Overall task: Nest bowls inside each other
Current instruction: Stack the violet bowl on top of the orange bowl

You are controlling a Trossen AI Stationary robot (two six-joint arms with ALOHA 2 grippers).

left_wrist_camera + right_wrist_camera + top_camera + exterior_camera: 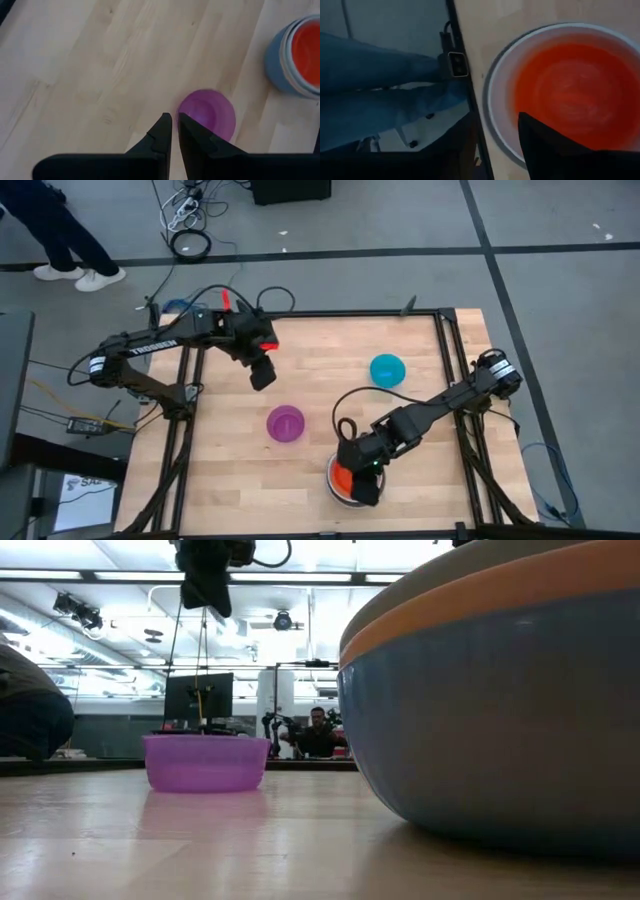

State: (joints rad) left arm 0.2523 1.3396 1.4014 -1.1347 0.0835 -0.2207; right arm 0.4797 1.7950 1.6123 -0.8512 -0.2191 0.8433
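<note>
- Two small bowls stand loose: purple bowl mid-table, teal bowl toward the far right, well apart.
- Nested stack, red-orange bowl innermost, sits near the table's front edge.
- Right gripper over the stack's rim, fingers apart, holding nothing.
- Left gripper hangs above the purple bowl, fingers nearly together, empty.
- Likely light, stiff, slick plastic; pinch across the rim wall.
- Open wood between the loose bowls and the stack; little margin at the front edge.

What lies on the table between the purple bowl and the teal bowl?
Nothing: in the high view, only bare wood separates the purple bowl from the teal bowl. The bowl stack sits off that line.
</note>
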